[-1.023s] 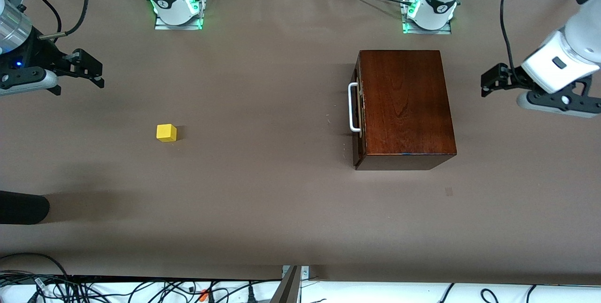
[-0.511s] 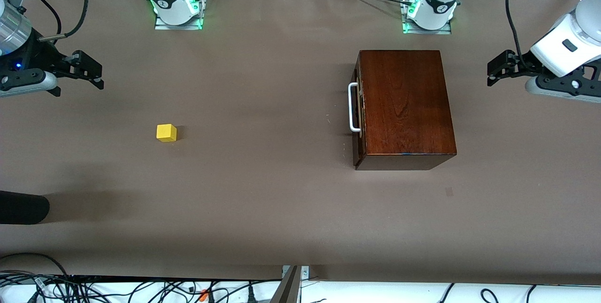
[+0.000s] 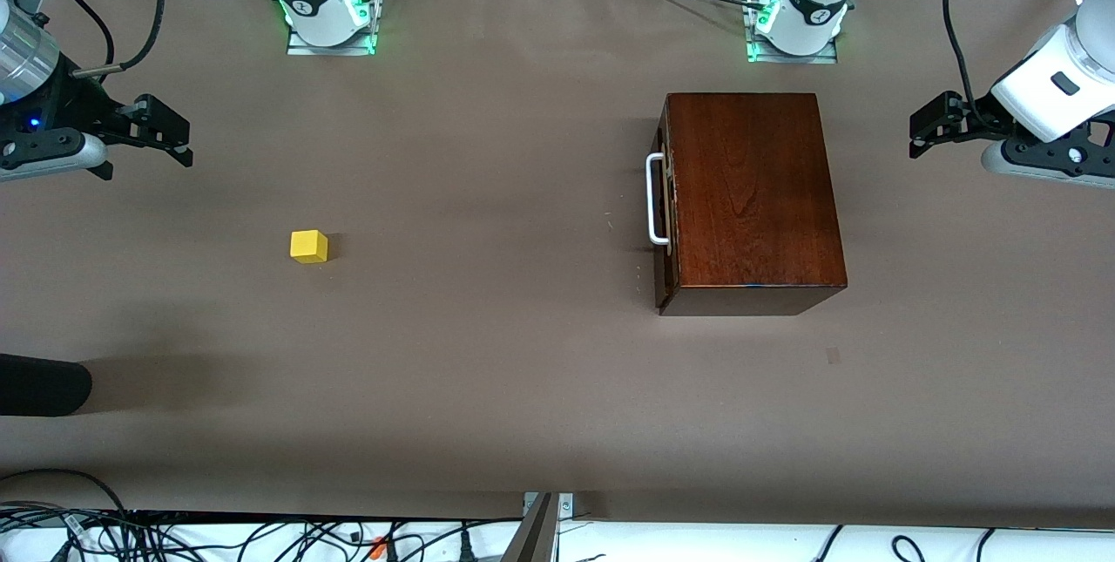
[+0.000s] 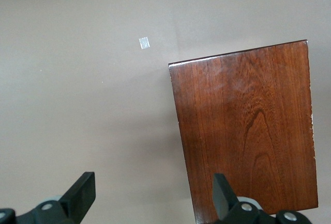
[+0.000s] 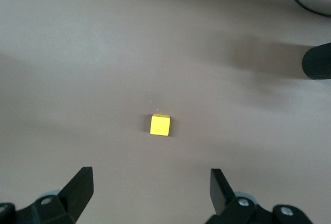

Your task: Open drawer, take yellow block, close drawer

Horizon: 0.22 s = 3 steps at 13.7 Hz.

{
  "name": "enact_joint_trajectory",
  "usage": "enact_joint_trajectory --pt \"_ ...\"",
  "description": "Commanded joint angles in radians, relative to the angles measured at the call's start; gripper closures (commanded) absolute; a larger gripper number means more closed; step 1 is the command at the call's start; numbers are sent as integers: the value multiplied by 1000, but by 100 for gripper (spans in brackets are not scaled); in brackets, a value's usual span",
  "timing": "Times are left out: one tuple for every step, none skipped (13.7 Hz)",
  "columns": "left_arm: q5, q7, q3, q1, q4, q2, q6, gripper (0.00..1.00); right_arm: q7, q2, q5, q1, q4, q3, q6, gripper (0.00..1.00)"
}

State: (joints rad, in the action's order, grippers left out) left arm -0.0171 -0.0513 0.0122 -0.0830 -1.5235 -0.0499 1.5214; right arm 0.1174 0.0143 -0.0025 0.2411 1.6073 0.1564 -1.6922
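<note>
The dark mahogany box [image 3: 753, 196] stands toward the left arm's end of the table. Its drawer is shut, with the white loop handle [image 3: 653, 200] facing the table's middle. The yellow block [image 3: 308, 246] lies on the bare table toward the right arm's end and also shows in the right wrist view [image 5: 160, 124]. My left gripper [image 3: 922, 128] is open and empty over the table beside the box's back end; the box top shows in the left wrist view [image 4: 248, 131]. My right gripper [image 3: 179, 139] is open and empty, apart from the block.
A black rounded object [image 3: 43, 386] juts in at the right arm's end, nearer to the front camera than the block. A small pale patch [image 3: 833, 355] marks the tabletop near the box. Cables run along the table's near edge.
My left gripper has drawn away from the box toward the left arm's end of the table. The right gripper, the block and the box have not moved.
</note>
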Motion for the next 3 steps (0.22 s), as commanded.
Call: enact_joint_trajectory --pt "25 -13 -14 -8 2 12 -14 0 2 9 1 -3 -24 0 11 0" --pt "25 -12 -11 -9 2 12 -14 0 2 9 1 -3 -24 0 12 0" --pt "25 -10 -9 -9 2 12 -14 0 2 9 1 -3 -24 0 14 0"
